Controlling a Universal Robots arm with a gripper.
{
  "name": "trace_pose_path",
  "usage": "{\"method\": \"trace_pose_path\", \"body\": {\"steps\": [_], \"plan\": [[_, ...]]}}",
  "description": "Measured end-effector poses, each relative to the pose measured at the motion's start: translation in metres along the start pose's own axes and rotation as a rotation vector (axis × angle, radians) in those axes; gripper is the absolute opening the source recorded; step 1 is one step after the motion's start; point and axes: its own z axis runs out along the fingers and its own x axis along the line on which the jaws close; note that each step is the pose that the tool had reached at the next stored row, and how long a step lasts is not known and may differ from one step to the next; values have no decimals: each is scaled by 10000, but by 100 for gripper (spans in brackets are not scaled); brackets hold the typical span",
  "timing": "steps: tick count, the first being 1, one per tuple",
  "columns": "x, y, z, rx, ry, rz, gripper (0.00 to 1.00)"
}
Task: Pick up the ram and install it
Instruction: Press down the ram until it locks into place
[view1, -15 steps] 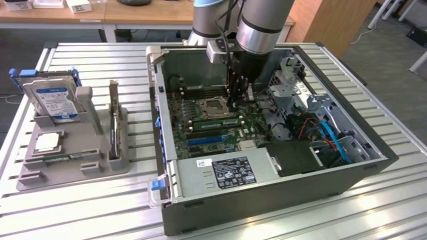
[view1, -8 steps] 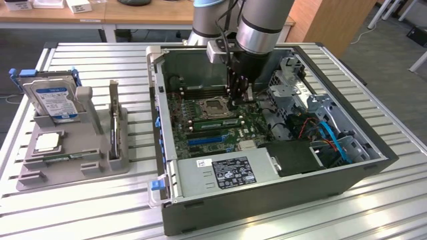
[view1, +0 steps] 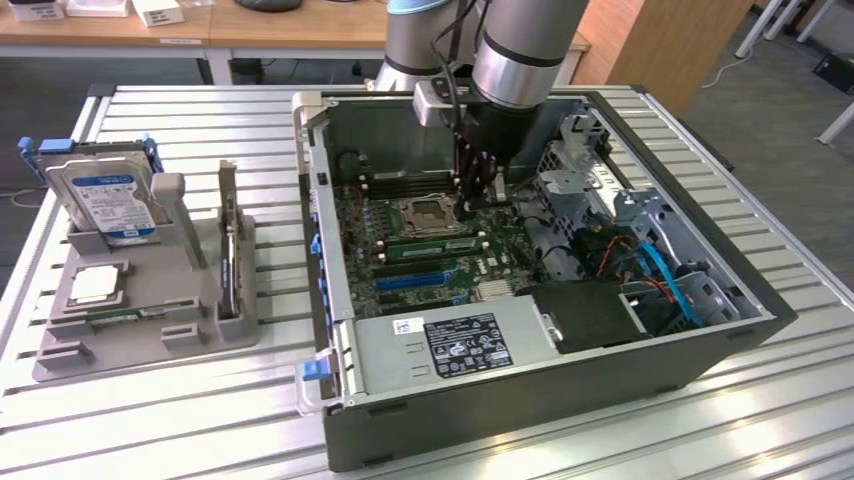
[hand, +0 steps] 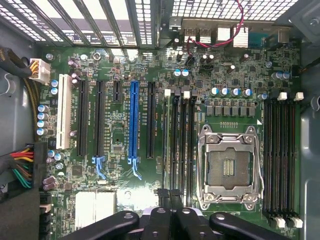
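Note:
The ram (view1: 427, 244), a thin green stick, stands on edge in a memory slot just beside the empty CPU socket (view1: 424, 213) on the motherboard inside the open PC case. In the wrist view the ram (hand: 166, 150) appears edge-on as a pale strip next to the black slots. My gripper (view1: 474, 205) reaches down into the case with its tips at the stick's end nearest the exterior view's right. In the wrist view the gripper (hand: 170, 205) has its dark fingers (hand: 161, 216) drawn close together, shut. Whether they pinch the stick or only rest on it is hidden.
A grey parts tray (view1: 134, 345) at the exterior view's left holds the blue-labelled hard drive (view1: 107, 200), a square silver CPU chip (view1: 96, 285) and an upright card (view1: 230, 240). The power supply (view1: 454, 345), drive cage (view1: 587, 170) and cables (view1: 654, 270) crowd the case around the board.

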Motion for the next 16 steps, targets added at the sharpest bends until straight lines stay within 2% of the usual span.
{"method": "trace_pose_path", "body": {"steps": [8,16], "plan": [[0,-18,-1,-1,1,0,11],[1,-127,-6,-1,1,0,11]]}}
